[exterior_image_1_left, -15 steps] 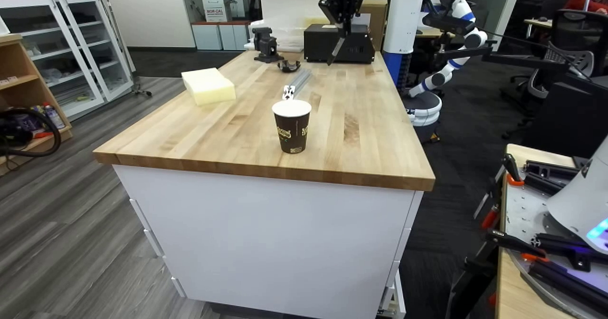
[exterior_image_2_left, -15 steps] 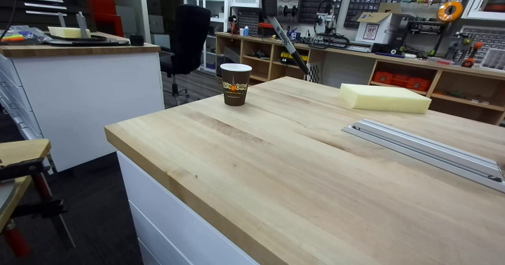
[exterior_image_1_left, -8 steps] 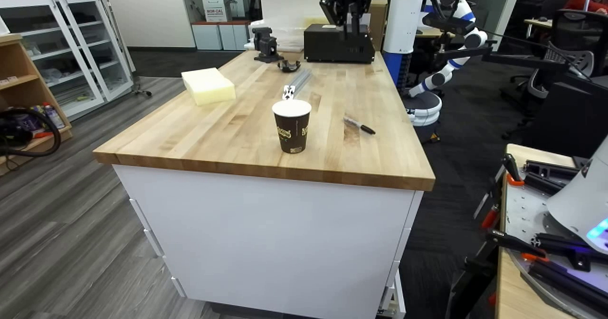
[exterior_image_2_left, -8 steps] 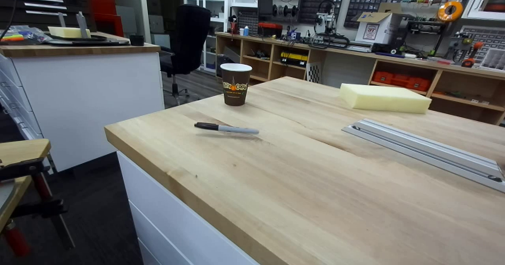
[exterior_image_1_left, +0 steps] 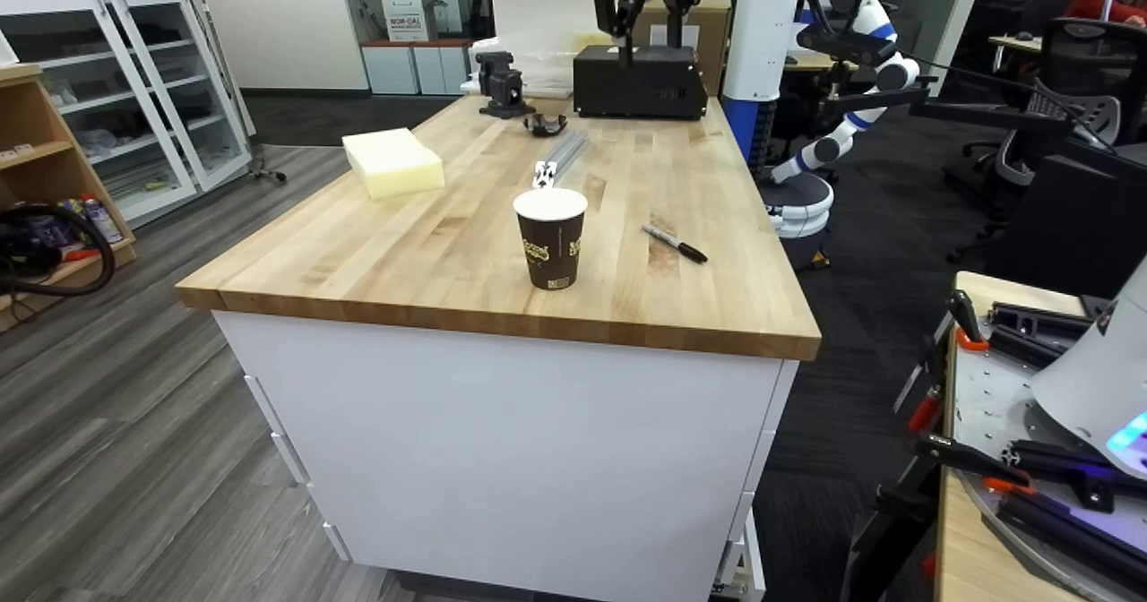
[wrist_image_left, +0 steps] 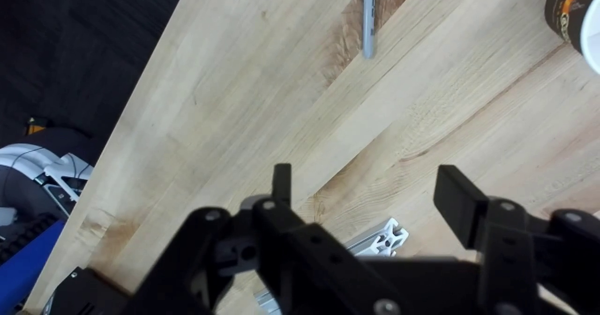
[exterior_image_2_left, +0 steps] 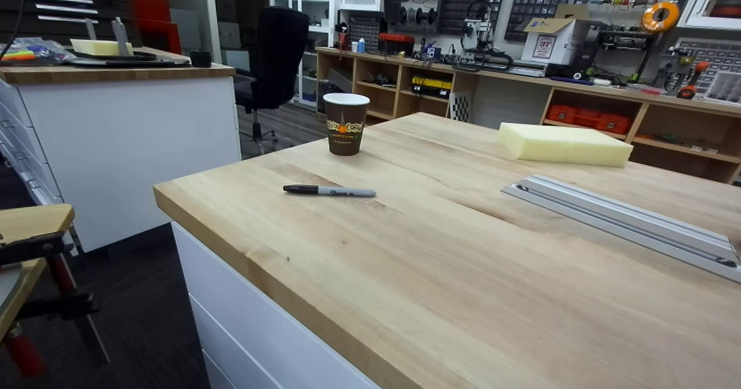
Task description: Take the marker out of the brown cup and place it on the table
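The marker (exterior_image_2_left: 330,190), grey with a black cap, lies flat on the wooden top of the table (exterior_image_2_left: 440,273). Its grey end (wrist_image_left: 369,19) shows at the top of the wrist view, where the cap is cut off. Upright to one side of it stands the brown cup (exterior_image_1_left: 550,248), apart from the marker (exterior_image_1_left: 674,244) in both exterior views. My gripper (exterior_image_1_left: 650,51) is high above the table. In the wrist view the gripper (wrist_image_left: 364,174) is open, its fingers wide apart with nothing between them.
An aluminium rail (exterior_image_2_left: 625,227) lies on the table, partly behind my gripper in the wrist view. A pale yellow block (exterior_image_1_left: 394,163) sits near one table edge. Farther back are a black box (exterior_image_1_left: 641,84) and a dark stand (exterior_image_1_left: 502,87).
A second ago the marker hung tilted from my shut gripper. The fingers have spread apart, and the marker has dropped and come to rest on the table. The cup has not moved.
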{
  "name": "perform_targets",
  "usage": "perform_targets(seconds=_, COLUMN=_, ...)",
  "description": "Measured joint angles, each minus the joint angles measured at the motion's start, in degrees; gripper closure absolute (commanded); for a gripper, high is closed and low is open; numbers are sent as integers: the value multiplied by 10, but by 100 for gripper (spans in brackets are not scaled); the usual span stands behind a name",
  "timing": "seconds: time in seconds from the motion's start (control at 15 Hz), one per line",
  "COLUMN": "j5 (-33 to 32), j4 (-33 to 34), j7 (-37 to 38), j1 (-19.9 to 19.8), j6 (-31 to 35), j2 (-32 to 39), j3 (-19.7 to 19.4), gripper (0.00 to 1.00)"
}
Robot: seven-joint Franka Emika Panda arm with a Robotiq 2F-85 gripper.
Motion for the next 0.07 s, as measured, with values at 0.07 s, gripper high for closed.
perform_targets(seconds=0.07, j5=0, j4=0, j7=0, j1=0, j6=0, j2=0, j3=0, gripper=21)
